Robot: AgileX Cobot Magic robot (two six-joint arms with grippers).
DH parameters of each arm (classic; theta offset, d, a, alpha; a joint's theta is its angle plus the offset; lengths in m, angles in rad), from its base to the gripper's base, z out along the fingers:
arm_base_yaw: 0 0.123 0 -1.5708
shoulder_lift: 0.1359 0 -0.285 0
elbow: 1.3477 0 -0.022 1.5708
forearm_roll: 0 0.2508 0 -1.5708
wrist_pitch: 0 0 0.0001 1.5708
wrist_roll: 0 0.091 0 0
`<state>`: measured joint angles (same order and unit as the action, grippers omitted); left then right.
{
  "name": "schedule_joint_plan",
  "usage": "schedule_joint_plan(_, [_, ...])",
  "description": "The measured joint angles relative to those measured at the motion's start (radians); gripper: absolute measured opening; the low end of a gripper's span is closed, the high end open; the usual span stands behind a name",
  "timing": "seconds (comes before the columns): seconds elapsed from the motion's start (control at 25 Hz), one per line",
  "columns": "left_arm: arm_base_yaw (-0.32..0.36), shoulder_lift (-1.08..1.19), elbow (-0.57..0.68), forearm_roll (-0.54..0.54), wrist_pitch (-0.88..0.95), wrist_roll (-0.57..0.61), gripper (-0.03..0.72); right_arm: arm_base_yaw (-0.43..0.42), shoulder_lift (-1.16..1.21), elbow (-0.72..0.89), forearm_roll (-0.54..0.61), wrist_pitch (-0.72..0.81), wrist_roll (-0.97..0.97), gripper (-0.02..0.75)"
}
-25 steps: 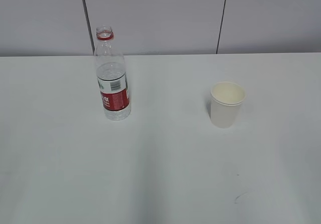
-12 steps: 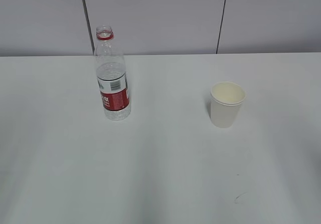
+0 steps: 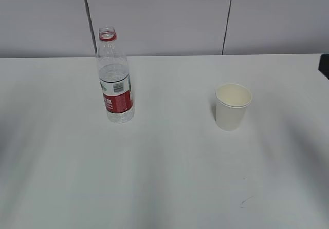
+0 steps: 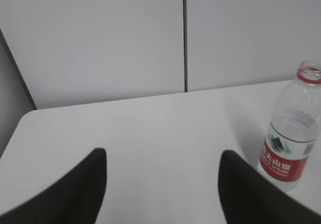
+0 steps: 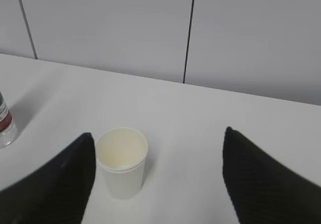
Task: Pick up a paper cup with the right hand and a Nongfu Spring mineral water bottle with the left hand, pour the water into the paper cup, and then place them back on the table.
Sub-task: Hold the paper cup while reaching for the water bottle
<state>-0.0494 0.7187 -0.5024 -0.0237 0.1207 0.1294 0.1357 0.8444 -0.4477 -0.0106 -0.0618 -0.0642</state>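
The clear Nongfu Spring bottle (image 3: 115,80) with a red neck ring and red label stands upright, uncapped, on the left of the white table (image 3: 169,162), partly filled with water. It shows at the right edge of the left wrist view (image 4: 291,143). The white paper cup (image 3: 232,107) stands upright at the right. My left gripper (image 4: 163,184) is open and empty, the bottle just beyond its right finger. My right gripper (image 5: 158,174) is open and empty; the cup (image 5: 121,161) stands just inside its left finger (image 5: 65,184). A dark bit of the right arm (image 3: 324,65) shows at the exterior view's right edge.
A grey panelled wall (image 3: 164,13) runs behind the table's far edge. A small dark scuff mark (image 3: 245,202) lies on the table at the front right. The table's rounded far left corner (image 4: 25,118) shows in the left wrist view.
The bottle and cup have not moved. A dark part of the right arm has come into the exterior view at its right edge, and shadows on the table have shifted.
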Motion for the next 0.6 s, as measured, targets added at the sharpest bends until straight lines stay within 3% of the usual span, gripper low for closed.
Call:
schedule_joint_plan(0.36, [0.000,0.286,0.146,0.015,-0.522,-0.066,0.439,0.000,0.306,0.115,0.000,-0.527,0.026,0.589])
schedule_joint_plan(0.6, [0.000,0.441,0.168,0.193,-0.663,-0.149,0.439,0.000,0.531,0.153,-0.004,-0.747,0.028,0.589])
